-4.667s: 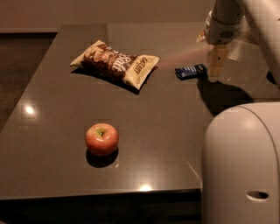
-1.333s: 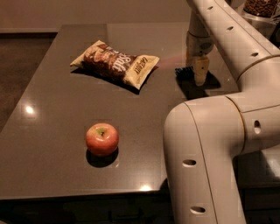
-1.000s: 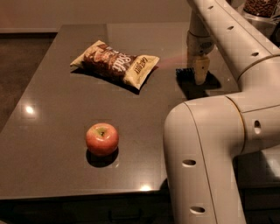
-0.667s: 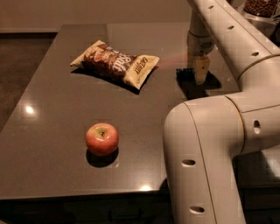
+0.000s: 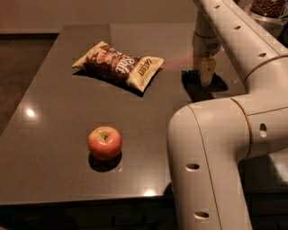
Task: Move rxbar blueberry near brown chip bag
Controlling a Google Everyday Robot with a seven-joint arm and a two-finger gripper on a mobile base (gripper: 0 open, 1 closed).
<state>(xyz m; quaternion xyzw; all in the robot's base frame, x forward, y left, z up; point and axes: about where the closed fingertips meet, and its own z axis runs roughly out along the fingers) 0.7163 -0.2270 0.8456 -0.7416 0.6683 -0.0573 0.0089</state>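
The brown chip bag (image 5: 118,65) lies flat on the dark table (image 5: 58,134), at the far middle. The rxbar blueberry (image 5: 188,75) lies to the right of the bag, a hand's width from its cream end. Only a dark sliver of it shows beside the gripper. My gripper (image 5: 206,77) points straight down and stands on or just over the bar's right part. The shadow under it hides the rest of the bar.
A red apple (image 5: 105,142) sits near the table's front edge. My white arm (image 5: 211,152) fills the right foreground and covers the table's right front corner. A container of dark brown pieces (image 5: 270,7) stands at the top right.
Since the earliest frame the arm has swung in and the gripper has come down over the bar. Over the last second nothing has visibly moved.
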